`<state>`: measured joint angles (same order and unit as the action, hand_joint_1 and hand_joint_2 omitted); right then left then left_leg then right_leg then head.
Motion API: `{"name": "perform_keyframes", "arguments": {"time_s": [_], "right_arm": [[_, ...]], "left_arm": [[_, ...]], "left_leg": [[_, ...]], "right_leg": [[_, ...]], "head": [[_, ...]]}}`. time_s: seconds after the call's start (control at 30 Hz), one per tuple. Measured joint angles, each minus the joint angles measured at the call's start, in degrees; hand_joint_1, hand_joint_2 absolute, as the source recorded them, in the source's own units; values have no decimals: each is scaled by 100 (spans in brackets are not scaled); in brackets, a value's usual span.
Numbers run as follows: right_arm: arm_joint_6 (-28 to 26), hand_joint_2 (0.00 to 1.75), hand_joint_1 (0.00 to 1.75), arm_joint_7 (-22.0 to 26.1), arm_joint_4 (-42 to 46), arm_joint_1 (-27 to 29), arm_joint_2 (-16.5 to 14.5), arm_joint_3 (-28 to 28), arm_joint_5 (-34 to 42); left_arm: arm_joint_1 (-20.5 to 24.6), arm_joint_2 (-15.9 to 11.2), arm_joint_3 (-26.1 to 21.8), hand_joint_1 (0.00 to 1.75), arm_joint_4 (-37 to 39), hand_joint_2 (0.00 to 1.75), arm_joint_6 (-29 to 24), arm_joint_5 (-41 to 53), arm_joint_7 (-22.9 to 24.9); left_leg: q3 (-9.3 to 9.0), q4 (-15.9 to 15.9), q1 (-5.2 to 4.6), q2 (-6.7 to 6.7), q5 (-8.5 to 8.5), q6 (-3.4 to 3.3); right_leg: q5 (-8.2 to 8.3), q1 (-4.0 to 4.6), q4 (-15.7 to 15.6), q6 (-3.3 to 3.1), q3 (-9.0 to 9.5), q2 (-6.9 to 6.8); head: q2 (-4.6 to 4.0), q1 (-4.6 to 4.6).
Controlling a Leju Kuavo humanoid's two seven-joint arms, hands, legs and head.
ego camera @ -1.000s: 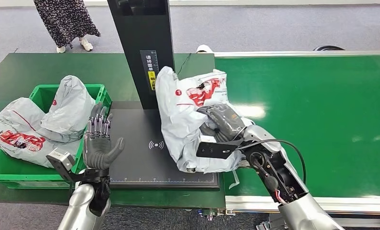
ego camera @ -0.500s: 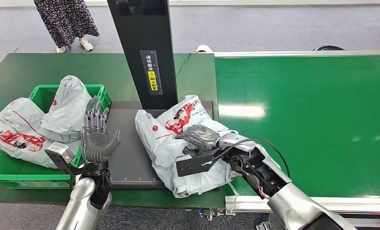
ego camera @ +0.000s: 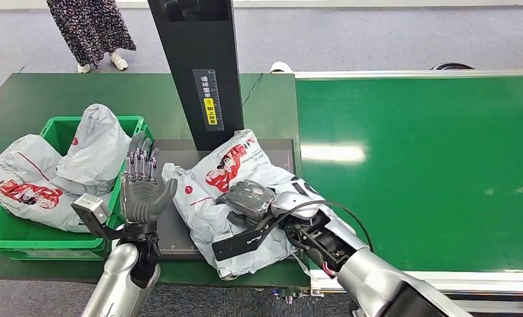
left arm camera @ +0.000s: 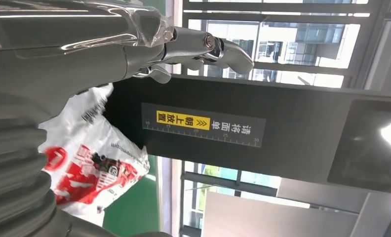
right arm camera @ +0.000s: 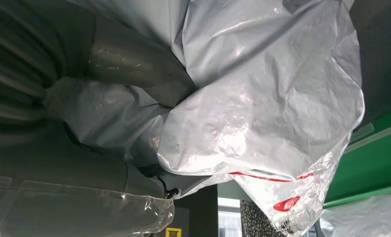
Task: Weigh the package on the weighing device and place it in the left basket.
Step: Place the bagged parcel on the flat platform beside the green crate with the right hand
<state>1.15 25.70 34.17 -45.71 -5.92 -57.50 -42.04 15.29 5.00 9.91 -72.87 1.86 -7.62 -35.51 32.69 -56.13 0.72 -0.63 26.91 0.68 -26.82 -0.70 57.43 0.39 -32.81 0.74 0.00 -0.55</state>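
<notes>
Evenly and brightly lit from overhead in the head view, with a soft white glare patch on the green conveyor belt [ego camera: 331, 153] and only faint, diffuse shadows under the package [ego camera: 236, 178]. Sharp across the middle, with no marked bending at the edges. Backlit strongly in the left wrist view by bright windows [left arm camera: 302, 44], blown out pale, leaving the black scale column [left arm camera: 262, 133] dark yet its yellow label legible. Close and soft-focused in the right wrist view, crinkled plastic catching specular highlights, dim and blurred near the hand [right arm camera: 99, 69].
</notes>
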Motion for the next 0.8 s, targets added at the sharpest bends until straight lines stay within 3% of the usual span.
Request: {"name": "perform_keyframes", "arguments": {"time_s": [0.23,0.37,0.8], "right_arm": [[-314,175,175,-146,-406,-13,-250,-107,-146],[-395,175,0,-252,-539,-37,-300,-131,-151],[-617,175,0,-332,-639,-55,-297,-6,-64]], "left_arm": [[95,0,108,0,115,175,0,-23,-5],[116,0,117,0,171,175,0,-29,-5],[140,0,121,0,225,175,0,-49,-5]], "left_leg": [[-1,0,0,1,0,0],[-2,0,0,1,0,0],[-2,0,0,1,0,0]], "right_leg": [[0,0,0,0,0,0],[0,0,0,0,0,1],[0,0,0,0,0,1]], "head": [[0,-1],[0,0],[0,0]]}}
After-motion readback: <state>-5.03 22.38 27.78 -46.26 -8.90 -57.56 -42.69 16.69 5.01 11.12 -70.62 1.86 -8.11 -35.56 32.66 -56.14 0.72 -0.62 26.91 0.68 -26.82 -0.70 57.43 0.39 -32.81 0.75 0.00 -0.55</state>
